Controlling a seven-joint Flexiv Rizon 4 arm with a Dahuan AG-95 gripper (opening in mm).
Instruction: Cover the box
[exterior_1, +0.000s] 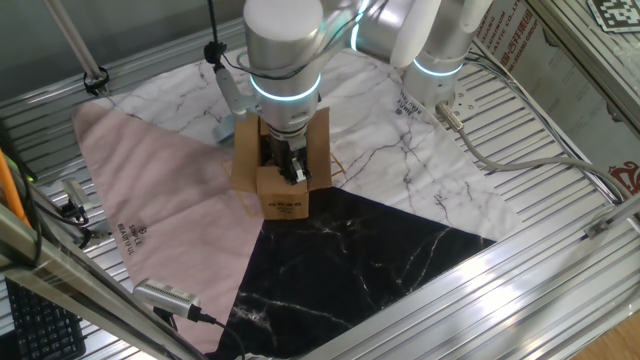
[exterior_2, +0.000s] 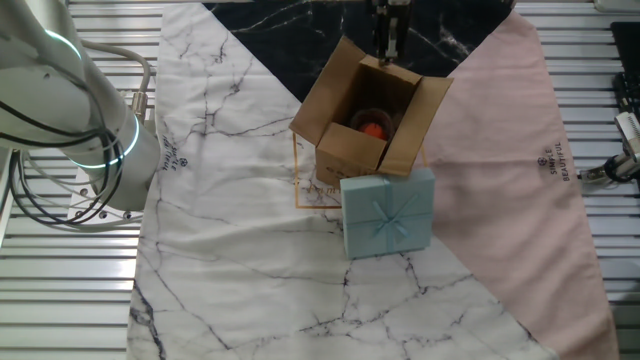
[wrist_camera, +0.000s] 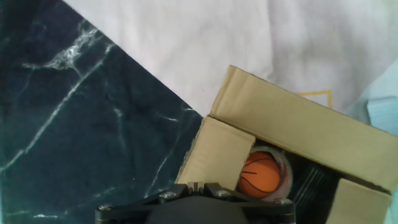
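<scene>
Small orange basketball-patterned ball (wrist_camera: 260, 175); light blue ribboned gift box (exterior_2: 389, 213) on white marble-print cloth (exterior_2: 240, 200); pink cloth (exterior_1: 160, 200); black marble-print cloth (exterior_1: 350, 265).

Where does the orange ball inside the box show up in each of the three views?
One fixed view: not visible; the gripper and arm block the box opening.
Other fixed view: ball upper centre, deep inside the open box.
Hand view: ball lower right of centre, between the flaps.
Shared landmark: the box itself, on the seam of white and black marble cloths.
</scene>
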